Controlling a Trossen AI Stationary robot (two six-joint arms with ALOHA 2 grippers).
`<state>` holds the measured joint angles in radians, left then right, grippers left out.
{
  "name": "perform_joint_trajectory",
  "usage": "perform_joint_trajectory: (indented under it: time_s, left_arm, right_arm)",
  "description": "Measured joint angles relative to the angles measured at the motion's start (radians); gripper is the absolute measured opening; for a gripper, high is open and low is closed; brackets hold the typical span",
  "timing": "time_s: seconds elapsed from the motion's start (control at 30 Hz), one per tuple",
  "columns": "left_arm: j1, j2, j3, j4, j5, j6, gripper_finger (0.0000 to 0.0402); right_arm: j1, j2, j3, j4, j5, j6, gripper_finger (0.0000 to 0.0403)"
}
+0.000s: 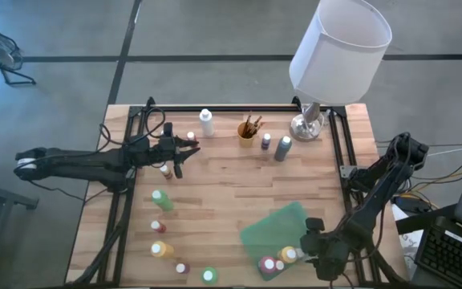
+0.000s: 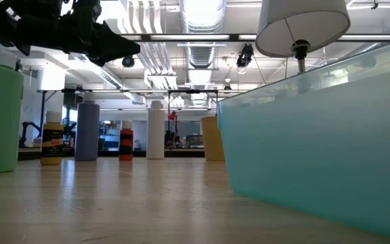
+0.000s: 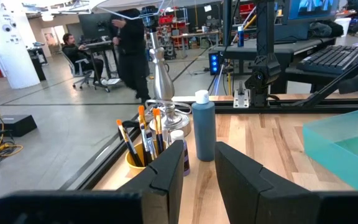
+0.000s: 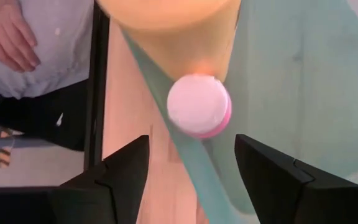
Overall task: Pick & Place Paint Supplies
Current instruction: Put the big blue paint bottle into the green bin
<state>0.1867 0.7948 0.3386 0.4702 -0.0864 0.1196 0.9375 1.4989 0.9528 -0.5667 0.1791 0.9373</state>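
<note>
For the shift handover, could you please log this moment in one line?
right claw: open over green bin, yellow bottle inside | left claw: raised, empty, back-left

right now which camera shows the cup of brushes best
The left wrist view: the yellow cup sits close, brushes fanned and distinct beside the lamp base. The high view shows it small from above. The low view shows only a yellowish cup. The right wrist view misses it.

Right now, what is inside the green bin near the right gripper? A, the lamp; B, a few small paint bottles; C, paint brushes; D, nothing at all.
B: the high view shows small paint bottles lying in the green bin beside the right gripper, while the brushes stand in a yellow cup near the lamp.
</note>
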Motion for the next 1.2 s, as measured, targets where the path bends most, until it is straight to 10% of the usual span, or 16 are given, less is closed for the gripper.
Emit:
perform_joint_trajectory:
  time_s: [0.47, 0.73, 1.2]
  left_arm:
    - [0.0, 0.0, 0.0, 0.0, 0.0, 0.0, 0.0097]
    - [0.001, 0.0, 0.0, 0.0, 0.0, 0.0, 0.0097]
    - [0.001, 0.0, 0.0, 0.0, 0.0, 0.0, 0.0097]
  right_arm:
    - [0.0, -0.147, 0.075, -0.282, 0.084, 0.005, 0.0209]
    - [-0.037, -0.324, 0.075, -0.417, 0.347, -0.065, 0.0189]
    - [-0.467, -0.512, 0.044, -0.449, 0.512, -0.391, 0.0189]
